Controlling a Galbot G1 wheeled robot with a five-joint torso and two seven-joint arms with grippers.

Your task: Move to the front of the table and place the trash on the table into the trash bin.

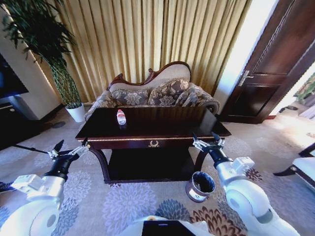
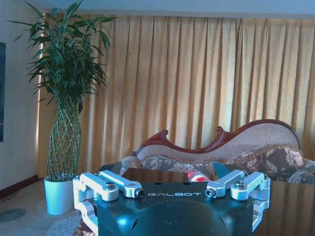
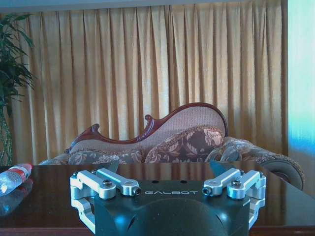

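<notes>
The dark glossy table (image 1: 167, 129) stands straight ahead of me, in front of a carved sofa. One piece of trash, a clear plastic bottle (image 1: 121, 117) with a red cap, lies on the far left part of its top. The left wrist view catches its red cap (image 2: 197, 176), and the right wrist view shows the bottle (image 3: 12, 178) on the table top (image 3: 49, 206). The trash bin (image 1: 200, 187) stands on the carpet by the table's front right leg. My left gripper (image 1: 71, 146) hovers open off the table's front left corner. My right gripper (image 1: 205, 137) is open above the front right edge, over the bin.
Behind the table is the patterned sofa (image 1: 152, 91) against gold curtains. A tall plant in a white pot (image 1: 76, 112) stands at the back left, a dark door (image 1: 266, 73) at the right, and a chair (image 1: 300, 169) at the right edge. Open carpet lies around the table.
</notes>
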